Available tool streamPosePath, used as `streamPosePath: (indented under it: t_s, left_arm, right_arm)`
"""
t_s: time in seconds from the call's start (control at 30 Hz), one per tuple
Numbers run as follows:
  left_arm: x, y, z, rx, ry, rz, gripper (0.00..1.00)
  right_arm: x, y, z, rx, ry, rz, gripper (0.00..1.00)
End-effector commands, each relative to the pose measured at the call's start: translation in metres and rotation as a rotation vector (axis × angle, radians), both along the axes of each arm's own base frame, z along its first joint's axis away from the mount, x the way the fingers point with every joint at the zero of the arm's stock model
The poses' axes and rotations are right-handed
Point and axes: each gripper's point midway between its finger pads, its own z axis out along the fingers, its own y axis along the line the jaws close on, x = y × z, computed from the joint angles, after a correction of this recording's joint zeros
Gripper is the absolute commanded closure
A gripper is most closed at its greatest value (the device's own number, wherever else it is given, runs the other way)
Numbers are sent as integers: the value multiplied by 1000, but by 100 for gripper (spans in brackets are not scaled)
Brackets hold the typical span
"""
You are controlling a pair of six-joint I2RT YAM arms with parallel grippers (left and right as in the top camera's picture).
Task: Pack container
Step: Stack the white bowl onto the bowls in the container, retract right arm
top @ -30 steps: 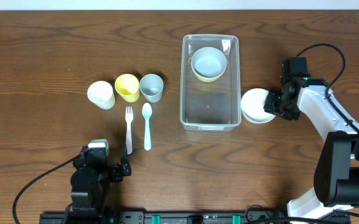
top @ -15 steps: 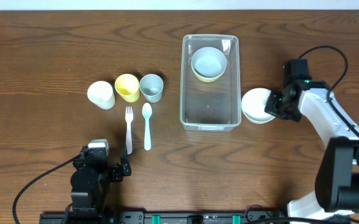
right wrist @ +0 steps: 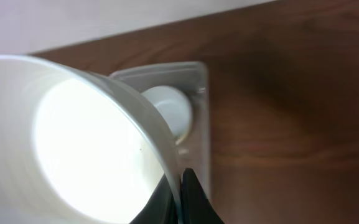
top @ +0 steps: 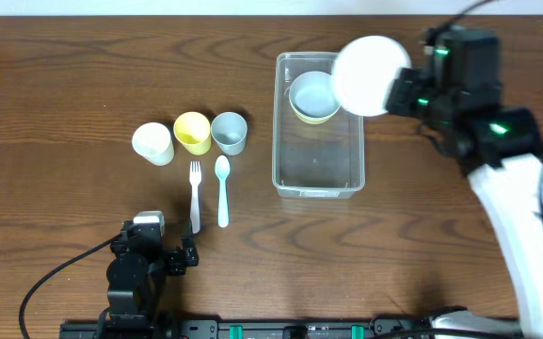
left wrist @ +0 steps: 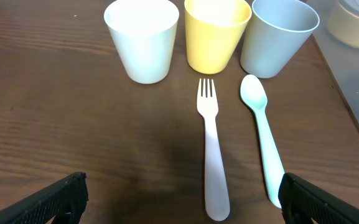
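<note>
Wooden tabletop (top: 64,75) with the container (top: 318,192) right of centre, two nested bowls (top: 315,97) at its far end. The right pincer (top: 403,91) grips a white bowl (top: 372,63) by the rim above the container's far right corner, not yet packed. Three cups (top: 192,133), a fork (top: 195,196) and a spoon (top: 222,191) lie outside, unpacked; the left pincer (left wrist: 182,196) hangs open near them.

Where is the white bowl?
In the overhead view, the white bowl is held by the right gripper, over the far right corner of the container.

Bowls (top: 316,97) block container's (top: 318,192) far end; rest seemingly free.
</note>
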Motion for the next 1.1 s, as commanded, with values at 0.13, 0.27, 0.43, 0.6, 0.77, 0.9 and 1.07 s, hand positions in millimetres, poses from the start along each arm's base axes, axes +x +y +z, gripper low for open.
streamPosePath:
  t_s: [0.13,0.27,0.43,0.6,0.77,0.9,1.07]
  left_arm:
    - [0,-1,-3,-6,2,-3,2]
    - [0,-1,-3,-6,2,-3,2]
    - [0,-1,-3,-6,2,-3,2]
    - [0,-1,-3,-6,2,-3,2]
    - [0,-1,-3,-6,2,-4,2]
    - [0,-1,-3,-6,2,-4,2]
    - [0,-1,-3,-6,2,-4,2]
  right_arm:
    - [65,38,-116,16,146,30,99]
    - [87,60,-148,89,151,86,99]
    - [97,64,-177,114,181,63,99]
    - [96,65,-171,91,162,105,69]
    - [88,56,-106,83,74,121,52]
    - [58,22,-53,87,66,63,38]
    - [13,-63,-37,84,171,-143,19]
